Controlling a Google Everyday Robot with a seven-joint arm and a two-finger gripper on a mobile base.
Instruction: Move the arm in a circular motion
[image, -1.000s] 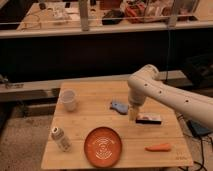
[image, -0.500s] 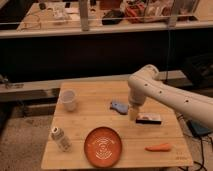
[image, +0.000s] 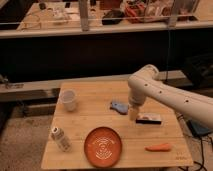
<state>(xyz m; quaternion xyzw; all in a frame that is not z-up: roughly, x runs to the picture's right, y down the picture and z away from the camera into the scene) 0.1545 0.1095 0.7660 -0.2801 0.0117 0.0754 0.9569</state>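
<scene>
The cream-white arm (image: 165, 95) reaches in from the right edge over the wooden table (image: 95, 117). Its elbow (image: 145, 75) bends high above the table's back right, and the forearm drops straight down. The gripper (image: 133, 114) is the pale narrow tip at its end. It hangs just above the table, between a small blue object (image: 119, 106) on its left and a black and white flat object (image: 149, 119) on its right.
A white cup (image: 69, 100) stands at the back left. A white bottle (image: 61, 139) stands at the front left. An orange plate (image: 103, 146) sits at the front middle and a carrot (image: 158, 147) at the front right. A dark bench runs behind the table.
</scene>
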